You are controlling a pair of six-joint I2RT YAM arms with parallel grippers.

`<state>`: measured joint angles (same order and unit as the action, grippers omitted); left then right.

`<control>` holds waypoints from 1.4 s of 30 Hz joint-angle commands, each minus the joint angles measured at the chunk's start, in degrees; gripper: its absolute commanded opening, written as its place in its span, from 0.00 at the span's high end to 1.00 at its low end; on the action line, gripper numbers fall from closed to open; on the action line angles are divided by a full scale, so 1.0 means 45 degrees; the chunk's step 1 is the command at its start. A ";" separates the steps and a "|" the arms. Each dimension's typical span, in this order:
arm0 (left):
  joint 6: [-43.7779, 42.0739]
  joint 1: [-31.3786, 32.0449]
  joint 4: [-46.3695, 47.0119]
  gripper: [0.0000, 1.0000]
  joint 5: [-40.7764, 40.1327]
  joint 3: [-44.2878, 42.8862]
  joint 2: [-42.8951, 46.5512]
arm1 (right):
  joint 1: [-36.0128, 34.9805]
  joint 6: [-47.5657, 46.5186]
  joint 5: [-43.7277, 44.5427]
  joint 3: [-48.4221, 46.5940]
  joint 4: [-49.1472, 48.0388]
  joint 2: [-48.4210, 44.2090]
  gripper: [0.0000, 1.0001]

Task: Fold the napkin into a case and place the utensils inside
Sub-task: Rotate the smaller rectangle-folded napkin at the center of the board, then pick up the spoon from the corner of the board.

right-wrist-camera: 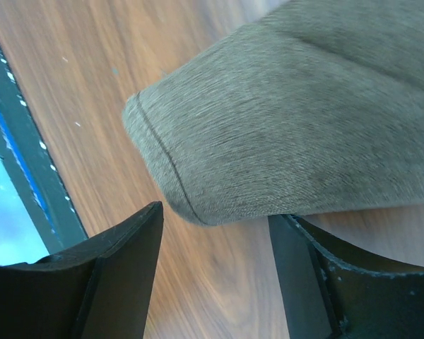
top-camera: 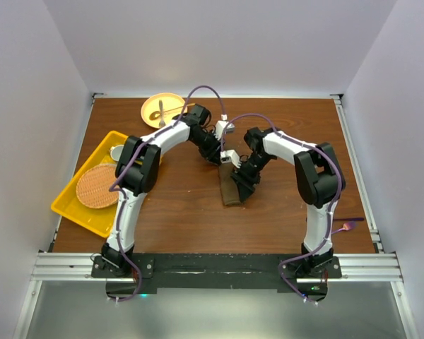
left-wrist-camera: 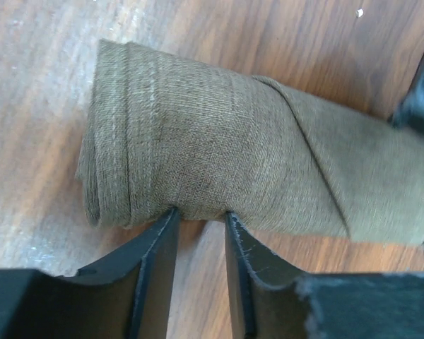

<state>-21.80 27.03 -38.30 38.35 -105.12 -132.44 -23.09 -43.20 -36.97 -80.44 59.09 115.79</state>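
Top external view: a narrow folded case of olive-brown cloth [top-camera: 231, 189] lies near the middle of the brown wooden table [top-camera: 184, 212], its length running from far to near. The left gripper [top-camera: 226, 157] is set at its far end, and the right gripper [top-camera: 242, 185] at its right edge, nearer. A slim pale utensil [top-camera: 161, 111] is seen on the round yellow plate [top-camera: 150, 106] at the far left, well apart from the case; its kind cannot be told. A round woven tan mat [top-camera: 97, 187] is held in the yellow plastic tray [top-camera: 74, 210] on the left.

Left wrist view: the layered end of the case is seen flat on the wood. The jaws are held narrowly apart, with bare table showing in the gap. The black fingertips [left-wrist-camera: 164, 233] just touch the cloth's edge, and nothing is clamped.

Right wrist view: the jaws are spread wide. The stitched, rounded corner of the case hangs over the gap, and one finger [right-wrist-camera: 304, 247] appears tucked under its edge.

The folding is judged done and the pocket is judged ready to be opened. Only the top layer should be lifted, while the far end is pinned lightly so that the folds are not dragged loose.
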 commanded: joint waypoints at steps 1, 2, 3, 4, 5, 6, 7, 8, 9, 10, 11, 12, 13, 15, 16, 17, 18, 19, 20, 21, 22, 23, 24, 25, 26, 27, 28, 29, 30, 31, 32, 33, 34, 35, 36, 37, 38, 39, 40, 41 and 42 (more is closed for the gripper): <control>-0.0037 -0.0049 -0.0003 0.60 0.0248 -0.0527 0.0114 | -0.0084 0.0362 -0.0438 -0.0442 -0.0261 -0.0514 0.33; -0.0115 -0.0068 -0.0081 0.58 0.0190 -0.0449 0.0270 | 0.0052 0.0362 -0.0263 -0.0502 0.0030 -0.0960 0.32; -0.0116 -0.0242 0.0015 0.56 0.0189 -0.0120 0.0735 | 0.0537 0.0323 -0.0241 -0.0618 0.0207 -0.1216 0.32; -0.0058 -0.0360 0.0171 0.54 0.0247 0.0135 0.1030 | 0.0890 0.0168 -0.0222 -0.0716 0.0441 -0.1567 0.31; 0.0194 -0.0497 0.0694 0.50 0.0460 0.0408 0.1381 | 0.1280 -0.0027 -0.0202 -0.0872 0.1062 -0.2112 0.30; 0.0371 -0.0827 0.1028 0.48 0.0559 0.1049 0.2139 | 0.2115 -0.0280 0.0069 -0.1241 0.1455 -0.2465 0.29; 0.0508 -0.0985 0.1322 0.47 0.0638 0.1326 0.2533 | 0.2510 -0.1017 0.0381 -0.1438 0.2232 -0.2739 0.28; 0.0509 -0.1083 0.1557 0.45 0.0677 0.1542 0.2866 | 0.2882 -0.1605 0.0693 -0.1595 0.2743 -0.2974 0.27; 0.0393 -0.1200 0.1540 0.44 0.0658 0.1737 0.3430 | 0.3601 -0.2230 0.1508 -0.1828 0.3192 -0.3557 0.25; 0.0256 -0.1201 0.1404 0.43 0.0619 0.1739 0.3667 | 0.3975 -0.3338 0.1903 -0.1830 0.3584 -0.3852 0.25; -0.0112 -0.1201 0.1055 0.42 0.0638 0.1739 0.3844 | 0.4405 -0.3948 0.2371 -0.1772 0.4206 -0.4145 0.23; -0.0232 -0.1201 0.0935 0.42 0.0638 0.1720 0.4174 | 0.5086 -0.4612 0.2782 -0.1463 0.4483 -0.4632 0.21; -0.0233 -0.1201 0.0837 0.42 0.0619 0.1739 0.4294 | 0.5769 -0.6146 0.3617 -0.1208 0.4718 -0.4888 0.20; -0.0253 -0.1201 0.0408 0.41 0.0638 0.1739 0.4547 | 0.7231 -0.7289 0.4306 -0.0313 0.5014 -0.5221 0.20; -0.0272 -0.1201 0.0271 0.41 0.0658 0.1778 0.4626 | 0.7686 -0.8339 0.4851 -0.0056 0.5033 -0.5416 0.19; -0.0253 -0.1220 0.0173 0.41 0.0697 0.1856 0.4685 | 0.8077 -0.8871 0.5088 0.0179 0.4994 -0.5476 0.19; -0.0253 -0.1201 0.0134 0.41 0.0716 0.2069 0.4879 | 0.8777 -0.9379 0.5323 0.0723 0.4839 -0.5573 0.19; -0.0233 -0.1201 0.0114 0.40 0.0697 0.2187 0.4977 | 0.9113 -1.0312 0.5480 0.1037 0.4586 -0.5845 0.20; -0.0214 -0.1201 0.0114 0.40 0.0678 0.2304 0.5075 | 0.9387 -1.0786 0.5694 0.1389 0.3965 -0.6041 0.20; -0.0214 -0.1201 0.0094 0.40 0.0658 0.2518 0.5289 | 0.9853 -1.1197 0.5754 0.2108 0.3611 -0.6178 0.20; -0.0214 -0.1201 0.0094 0.40 0.0619 0.2617 0.5388 | 1.0032 -1.1974 0.5774 0.2482 0.3008 -0.6315 0.20; -0.0194 -0.1201 0.0075 0.40 0.0580 0.2792 0.5582 | 1.0169 -1.2291 0.5774 0.2834 0.2712 -0.6568 0.20; -0.0194 -0.1201 0.0055 0.40 0.0541 0.2890 0.5681 | 1.0403 -1.2584 0.5697 0.3437 0.2477 -0.6667 0.20; -0.0175 -0.1201 0.0036 0.40 0.0483 0.2969 0.5778 | 1.0463 -1.2955 0.5600 0.3714 0.1933 -0.6765 0.20; -0.0175 -0.1201 0.0016 0.40 0.0385 0.3182 0.5953 | 1.0483 -1.3113 0.5579 0.3987 0.1695 -0.6862 0.20; -0.0155 -0.1201 -0.0003 0.40 0.0365 0.3281 0.6052 | 1.0483 -1.3269 0.5598 0.4570 0.1442 -0.6921 0.20; -0.0155 -0.1201 -0.0004 0.40 0.0307 0.3437 0.6169 | 1.0483 -1.3522 0.5637 0.4885 0.0859 -0.6980 0.21; -0.0136 -0.1201 0.0035 0.40 0.0248 0.3709 0.6383 | 1.0483 -1.3622 0.5676 0.5159 0.0525 -0.7096 0.22; -0.0155 -0.1201 0.0035 0.40 0.0228 0.3828 0.6520 | 1.0483 -1.3719 0.5870 0.5761 0.0212 -0.7175 0.22; -0.0136 -0.1201 0.0055 0.40 0.0190 0.3964 0.6618 | 1.0502 -1.3894 0.5969 0.6057 -0.0391 -0.7234 0.23; -0.0155 -0.1201 0.0055 0.40 0.0092 0.4198 0.6832 | 1.0503 -1.3973 0.6047 0.6331 -0.0648 -0.7312 0.23; -0.0174 -0.1201 0.0055 0.40 0.0053 0.4297 0.6931 | 1.0522 -1.4032 0.6144 0.6798 -0.0902 -0.7429 0.25; -0.0252 -0.1201 -0.0003 0.40 0.0014 0.4375 0.7028 | 1.0522 -1.4091 0.6184 0.7015 -0.1427 -0.7468 0.25; -0.0311 -0.1201 -0.0023 0.40 -0.0083 0.4531 0.7145 | 1.0522 -1.4130 0.6204 0.7365 -0.1722 -0.7546 0.26; -0.0292 -0.1201 -0.0042 0.40 -0.0104 0.4590 0.7185 | 1.0522 -1.4130 0.6301 0.7562 -0.1996 -0.7586 0.26; -0.0311 -0.1201 -0.0062 0.40 -0.0104 0.4629 0.7205 | 1.0522 -1.4208 0.6398 0.7719 -0.2540 -0.7586 0.27; -0.0292 -0.1201 -0.0101 0.40 -0.0084 0.4688 0.7244 | 1.0522 -1.4247 0.6496 0.8068 -0.2816 -0.7567 0.29; -0.0292 -0.1201 -0.0121 0.40 -0.0065 0.4688 0.7225 | 1.0522 -1.4306 0.6632 0.8227 -0.3089 -0.7450 0.35; -0.0272 -0.1201 -0.0121 0.40 -0.0026 0.4708 0.7225 | 1.0522 -1.4306 0.6788 0.8383 -0.3691 -0.7391 0.39; -0.0253 -0.1201 -0.0121 0.40 -0.0045 0.4727 0.7186 | 1.0522 -1.4326 0.6848 0.8597 -0.3930 -0.7255 0.44; -0.0253 -0.1201 -0.0121 0.40 -0.0045 0.4708 0.7185 | 1.0541 -1.4306 0.6868 0.8657 -0.4125 -0.7080 0.48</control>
<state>-22.13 21.67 -38.76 38.09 -84.44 -101.89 24.05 -104.44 -8.40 -44.75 52.84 82.30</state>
